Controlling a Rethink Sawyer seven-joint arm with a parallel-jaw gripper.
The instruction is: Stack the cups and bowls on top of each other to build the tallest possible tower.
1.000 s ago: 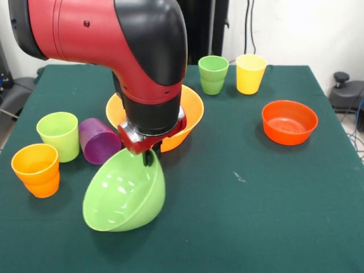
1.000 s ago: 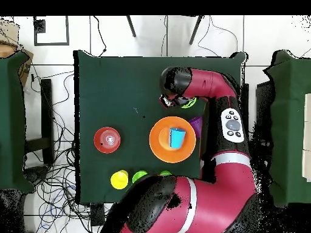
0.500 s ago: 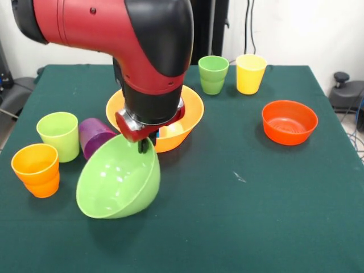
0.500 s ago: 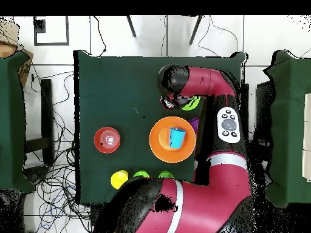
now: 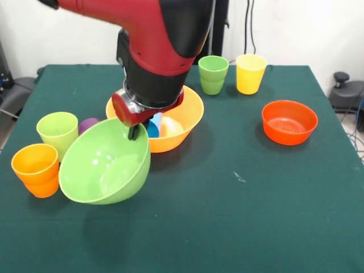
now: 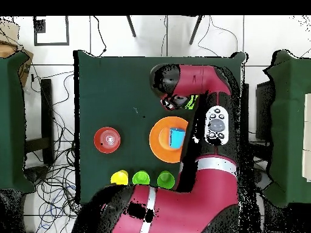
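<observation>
Front view: gripper (image 5: 134, 132) is clamped on the lime-green bowl (image 5: 104, 162)'s rim, bowl tilted and hanging just beside the large orange bowl (image 5: 182, 116). Overhead: arm hides most of it, orange bowl (image 6: 163, 141) right next to the wrist.

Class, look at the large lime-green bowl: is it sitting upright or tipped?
Tipped. The lime-green bowl hangs by its rim from the gripper, its opening tilted toward the camera.

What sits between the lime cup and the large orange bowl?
In the front view, the purple cup lies between the lime cup and large orange bowl, mostly hidden behind the held lime-green bowl.
</observation>
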